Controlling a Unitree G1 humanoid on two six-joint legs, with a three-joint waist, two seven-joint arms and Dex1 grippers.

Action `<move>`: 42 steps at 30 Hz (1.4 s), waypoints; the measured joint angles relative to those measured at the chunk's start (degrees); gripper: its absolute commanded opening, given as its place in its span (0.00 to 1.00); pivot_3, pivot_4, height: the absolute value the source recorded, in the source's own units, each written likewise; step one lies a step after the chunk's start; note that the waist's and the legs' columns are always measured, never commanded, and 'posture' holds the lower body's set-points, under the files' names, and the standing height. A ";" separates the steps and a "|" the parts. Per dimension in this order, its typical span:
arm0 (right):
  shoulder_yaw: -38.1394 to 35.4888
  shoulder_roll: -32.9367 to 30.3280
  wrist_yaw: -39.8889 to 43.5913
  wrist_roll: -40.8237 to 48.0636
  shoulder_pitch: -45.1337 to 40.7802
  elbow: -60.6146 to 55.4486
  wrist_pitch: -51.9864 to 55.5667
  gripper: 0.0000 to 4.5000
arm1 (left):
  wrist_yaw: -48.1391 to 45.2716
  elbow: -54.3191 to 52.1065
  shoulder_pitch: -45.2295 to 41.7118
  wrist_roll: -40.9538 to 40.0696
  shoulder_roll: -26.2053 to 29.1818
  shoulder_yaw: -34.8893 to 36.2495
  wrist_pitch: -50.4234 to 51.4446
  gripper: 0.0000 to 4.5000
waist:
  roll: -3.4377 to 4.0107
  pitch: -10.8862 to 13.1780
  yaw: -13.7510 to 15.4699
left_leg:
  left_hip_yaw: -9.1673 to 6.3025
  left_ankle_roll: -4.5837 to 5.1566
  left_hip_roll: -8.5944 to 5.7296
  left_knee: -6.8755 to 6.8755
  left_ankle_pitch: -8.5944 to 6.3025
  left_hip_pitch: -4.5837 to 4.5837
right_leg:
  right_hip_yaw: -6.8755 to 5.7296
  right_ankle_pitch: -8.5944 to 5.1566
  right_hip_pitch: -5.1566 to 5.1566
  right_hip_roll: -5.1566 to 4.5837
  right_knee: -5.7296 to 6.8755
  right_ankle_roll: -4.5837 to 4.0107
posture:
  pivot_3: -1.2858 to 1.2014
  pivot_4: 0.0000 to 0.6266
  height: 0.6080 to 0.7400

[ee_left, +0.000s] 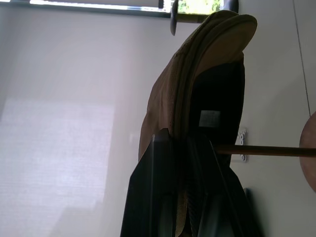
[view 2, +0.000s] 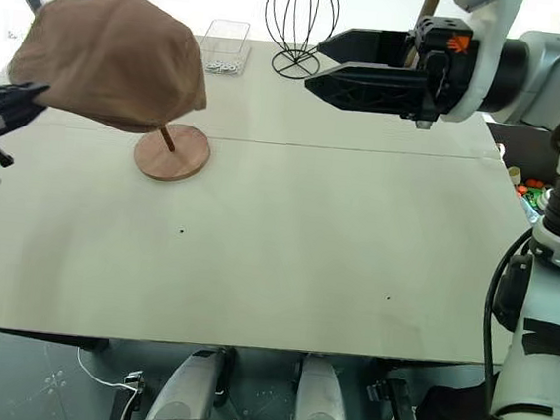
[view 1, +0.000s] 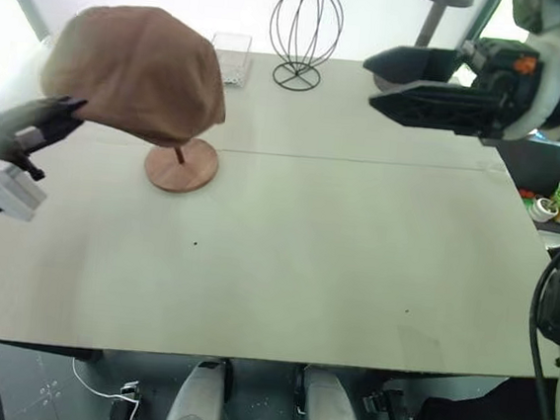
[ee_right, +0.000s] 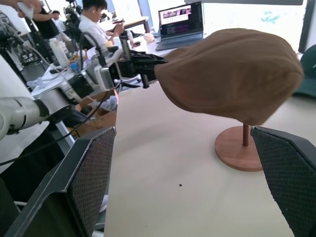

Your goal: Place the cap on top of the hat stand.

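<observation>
On a wide pale table (view 1: 335,255) in a bright workroom, where people sit at desks with a laptop (ee_right: 180,22) in the background, we find the job close to finished. The brown cap (view 1: 134,72) sits draped over the top of the wooden hat stand (view 1: 181,165), hiding the top disc; only the thin rod and the round base show beneath it. The cap hangs well out to the left of the base, so we judge it is resting on the stand but not yet left to itself. Our left gripper (view 1: 66,110) is closed on the cap's edge: the left wrist view shows the two black fingers (ee_left: 158,197) pinched together with the fabric rim between them, the rod crossing just behind. Our right gripper (view 2: 339,65) hangs above the table to the right of the stand, well apart from the cap, its jaws spread wide with nothing between them and pointing toward the cap. Further back stand a black wire head form (view 1: 305,34) and a small clear tray (view 1: 231,54), neither involved. What is left, by our reading, is for the left gripper to let go of the rim and draw clear without dragging the cap sideways; whether the cap will then sit centred and stay put cannot be told from here, since the top disc is hidden under the fabric.
</observation>
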 measured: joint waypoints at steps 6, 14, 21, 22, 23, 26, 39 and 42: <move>0.99 -1.01 1.45 -0.70 -0.50 0.06 0.06 1.00 | -0.06 11.24 -3.55 2.03 0.05 -4.08 -6.56 0.02 | 0.00 0.00 -0.32 | 0.01 0.00 0.01 -0.02 0.00 0.02 | 0.00 0.02 -0.04 0.01 0.06 0.05 | 0.52 0.24 1.00; 1.31 -1.08 2.19 -1.97 -1.46 0.80 0.05 1.00 | 3.74 17.65 -4.60 5.00 1.34 -3.30 -6.23 0.02 | 0.00 0.00 -0.17 | 0.02 0.00 0.02 0.00 0.00 0.01 | 0.00 0.02 -0.04 0.00 0.07 0.04 | 0.52 0.24 1.00; 1.85 -0.42 2.31 -3.43 -1.46 2.17 -0.59 1.00 | 6.45 15.08 -0.90 4.61 1.34 -2.85 -2.00 0.51 | 0.00 0.00 -0.22 | 0.02 0.00 0.03 -0.03 0.00 0.01 | 0.00 0.02 -0.08 0.00 0.07 0.04 | 0.52 0.24 1.00; 1.85 -0.42 2.34 -3.60 -1.47 2.24 -0.60 1.00 | 6.49 14.42 -0.39 4.53 1.34 -2.85 -1.70 0.62 | 0.00 0.00 -0.21 | 0.02 0.00 0.03 -0.03 0.00 0.00 | 0.00 0.02 -0.07 -0.01 0.08 0.04 | 0.52 0.24 1.00; 1.87 -0.38 2.44 -3.68 -1.47 2.28 -0.62 1.00 | 6.55 13.27 0.42 4.27 1.34 -2.81 -1.20 0.72 | 0.00 0.00 -0.20 | 0.02 0.00 0.03 -0.03 0.00 0.00 | 0.00 0.02 -0.08 -0.01 0.07 0.04 | 0.52 0.24 1.00; 1.90 -0.33 2.84 -3.88 -1.47 2.60 -0.76 1.00 | 6.61 10.32 2.54 3.43 1.34 -2.31 0.40 0.98 | 0.00 0.00 -0.18 | 0.02 0.00 0.03 -0.03 -0.01 0.00 | 0.01 0.01 -0.08 -0.02 0.07 0.03 | 0.52 0.24 1.00; 1.98 1.33 3.68 -5.94 -1.41 4.43 -3.13 1.00 | 3.93 -11.76 21.88 -5.79 1.30 11.35 21.52 0.98 | 0.02 0.01 -0.33 | 0.06 -0.01 0.08 -0.10 -0.01 -0.01 | 0.02 -0.10 -0.13 -0.01 0.03 -0.19 | 0.52 0.24 1.00; 2.02 1.51 4.16 -6.38 -1.37 4.89 -3.60 1.00 | 2.52 -19.96 27.10 -7.84 -1.09 16.31 29.35 0.98 | 0.04 0.02 -0.33 | 0.09 -0.02 0.08 -0.10 -0.01 0.00 | 0.03 -0.11 -0.13 -0.02 -0.01 -0.21 | 0.52 0.24 1.00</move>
